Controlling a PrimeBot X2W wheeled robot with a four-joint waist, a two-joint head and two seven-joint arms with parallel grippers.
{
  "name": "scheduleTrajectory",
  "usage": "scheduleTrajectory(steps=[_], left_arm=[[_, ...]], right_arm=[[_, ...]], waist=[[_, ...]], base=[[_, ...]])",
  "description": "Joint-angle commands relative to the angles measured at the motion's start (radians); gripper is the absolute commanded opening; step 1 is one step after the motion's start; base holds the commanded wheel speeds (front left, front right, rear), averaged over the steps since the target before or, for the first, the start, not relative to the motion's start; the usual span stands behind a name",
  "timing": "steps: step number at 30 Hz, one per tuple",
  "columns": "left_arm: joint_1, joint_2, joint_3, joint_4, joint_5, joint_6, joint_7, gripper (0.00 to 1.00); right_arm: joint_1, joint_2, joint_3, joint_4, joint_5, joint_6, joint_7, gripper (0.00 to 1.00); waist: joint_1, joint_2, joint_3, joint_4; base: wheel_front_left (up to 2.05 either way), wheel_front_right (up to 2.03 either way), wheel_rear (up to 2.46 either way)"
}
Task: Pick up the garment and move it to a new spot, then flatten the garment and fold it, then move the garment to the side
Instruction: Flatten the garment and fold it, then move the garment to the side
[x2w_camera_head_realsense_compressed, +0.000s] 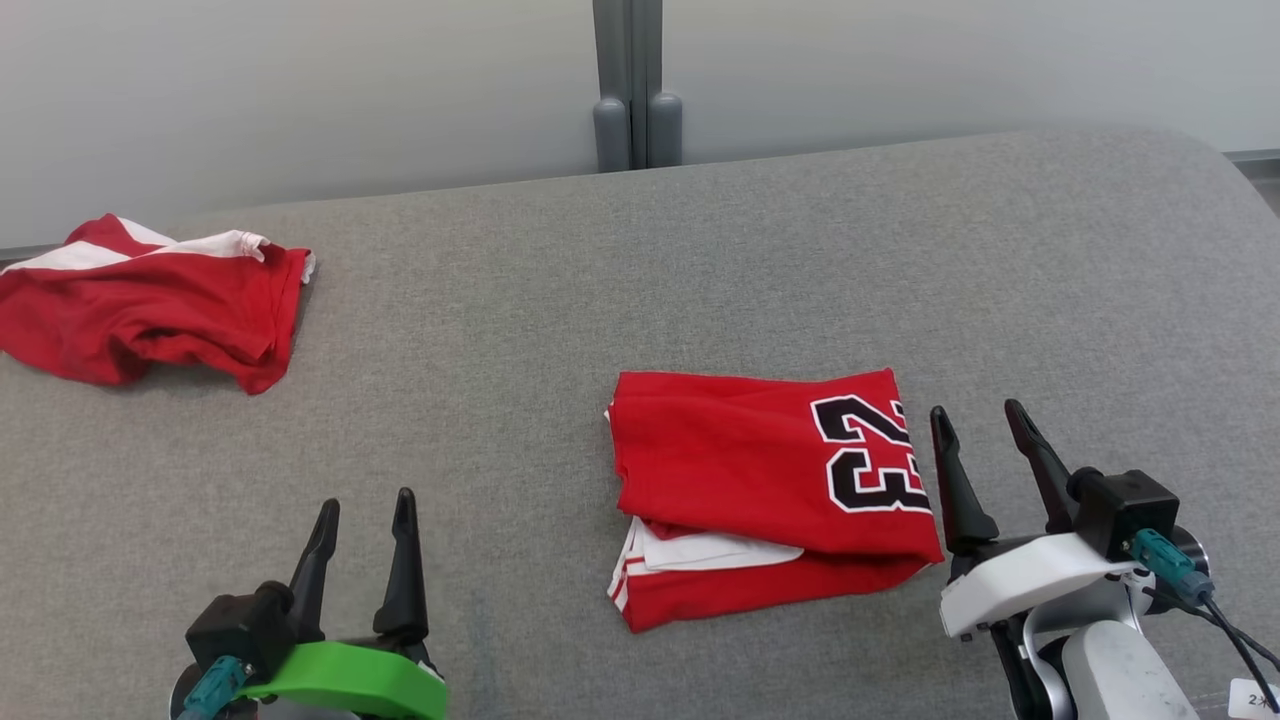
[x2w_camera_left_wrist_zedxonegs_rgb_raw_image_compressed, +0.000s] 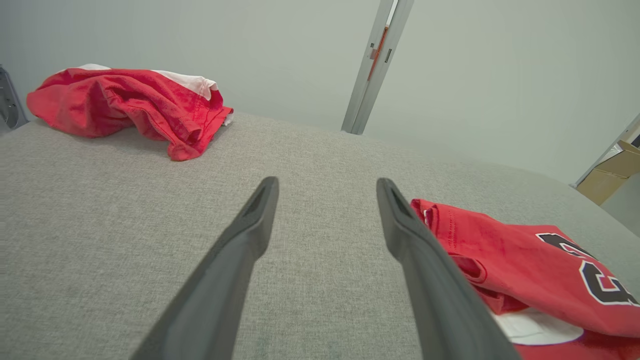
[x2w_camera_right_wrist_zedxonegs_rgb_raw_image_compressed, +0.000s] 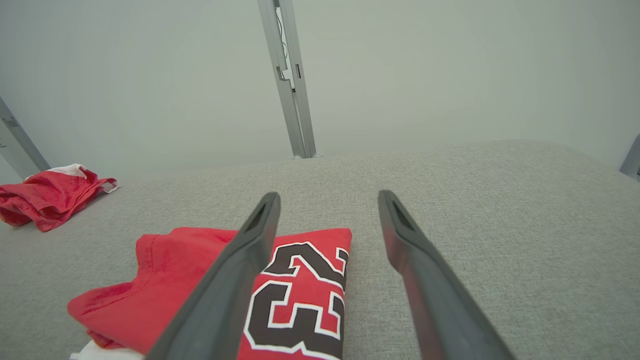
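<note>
Red folded jersey lies near-centre on the grey fabric surface; right gripper just beside its right edge, left gripper well apart to the left, both spread & empty. Fold looks done (lower layers perhaps loose), so the robot should pinch thru all layers, moving it sideways level.

Left tool spread wide over the grey counter; folded red numbered jersey well off to its right, crumpled red-and-white garment well apart, back left.
</note>
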Motion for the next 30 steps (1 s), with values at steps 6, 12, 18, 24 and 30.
scheduleTrajectory(steps=[6, 12, 18, 24, 30], left_arm=[[0.02, -0.01, 0.027, 0.005, 0.029, -0.015, -0.003, 1.0], [0.019, -0.019, 0.039, 0.01, 0.042, -0.024, -0.003, 1.0], [0.012, -0.027, 0.047, 0.013, 0.056, -0.033, -0.003, 1.0], [-0.009, -0.038, 0.046, 0.014, 0.068, -0.043, -0.002, 1.0], [-0.028, -0.049, 0.053, 0.016, 0.078, -0.052, -0.002, 1.0]], right_arm=[[0.014, 0.0, 0.0, 0.006, 0.009, 0.0, -0.01, 1.0], [0.013, 0.0, -0.002, 0.011, 0.007, 0.0, -0.004, 1.0], [-0.009, 0.0, -0.034, 0.037, -0.012, 0.0, 0.059, 1.0], [-0.065, 0.001, -0.092, 0.065, -0.012, 0.0, 0.235, 1.0], [-0.125, -0.001, -0.107, 0.103, 0.029, 0.0, 0.407, 1.0]], waist=[[0.0, -0.0001, -0.01, 0.002], [0.0, -0.0001, -0.011, 0.006], [0.0, -0.0001, -0.001, 0.014], [0.0, -0.0001, 0.025, 0.039], [0.0, -0.0001, 0.068, 0.079]], base=[[0.0, 0.0, 0.0], [0.0, 0.0, 0.0], [0.0, 0.0, 0.0], [0.0, 0.0, 0.0], [0.0, 0.0, 0.0]])
